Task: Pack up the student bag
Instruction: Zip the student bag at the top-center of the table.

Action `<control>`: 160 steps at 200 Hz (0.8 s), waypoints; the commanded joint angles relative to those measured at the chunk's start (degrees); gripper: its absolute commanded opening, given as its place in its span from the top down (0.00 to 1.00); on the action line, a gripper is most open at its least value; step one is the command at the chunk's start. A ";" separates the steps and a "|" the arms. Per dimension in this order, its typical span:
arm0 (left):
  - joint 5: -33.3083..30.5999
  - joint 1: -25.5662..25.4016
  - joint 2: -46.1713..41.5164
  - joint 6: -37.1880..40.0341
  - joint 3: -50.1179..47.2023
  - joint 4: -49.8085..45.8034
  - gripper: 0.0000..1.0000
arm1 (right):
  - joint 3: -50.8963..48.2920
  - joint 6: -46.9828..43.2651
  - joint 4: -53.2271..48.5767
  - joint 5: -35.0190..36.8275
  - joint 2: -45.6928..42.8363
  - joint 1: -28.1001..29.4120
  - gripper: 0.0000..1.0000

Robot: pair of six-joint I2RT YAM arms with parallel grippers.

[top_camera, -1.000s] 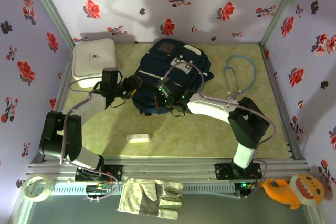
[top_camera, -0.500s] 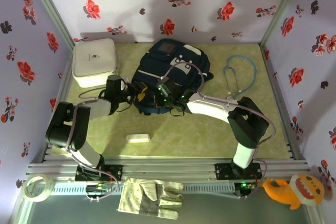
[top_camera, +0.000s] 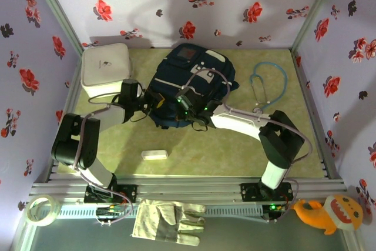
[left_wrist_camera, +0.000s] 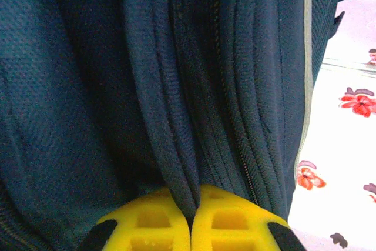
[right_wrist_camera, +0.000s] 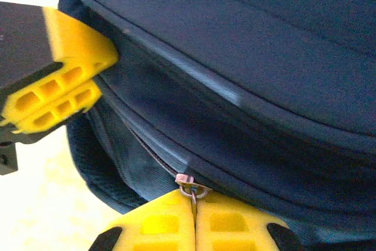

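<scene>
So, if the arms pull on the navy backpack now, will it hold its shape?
Probably floppy: the backpack fabric bunches into a fold where the left gripper pinches it. It may drag rather than lift cleanly, since it lies flat on the mat. The zipper pull in the right gripper looks small, so it could slip out.

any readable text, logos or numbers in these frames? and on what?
Nothing can be read as text.
White box: small dark mark on the lid, too small to read.
Backpack: grey-white patch, too blurred to tell if it carries any lettering.
</scene>
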 commanded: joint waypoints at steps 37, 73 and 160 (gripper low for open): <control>-5.56 2.72 -2.03 7.42 3.07 -7.42 1.00 | -6.46 -2.86 -10.91 13.67 -8.45 -3.64 1.00; -5.14 3.45 -2.01 10.11 3.22 -10.21 1.00 | -7.44 -9.40 -10.07 11.75 -9.56 -9.24 1.00; -0.87 7.43 -1.40 20.24 3.32 -18.77 1.00 | 3.26 -22.51 -16.16 8.10 -0.42 -23.72 1.00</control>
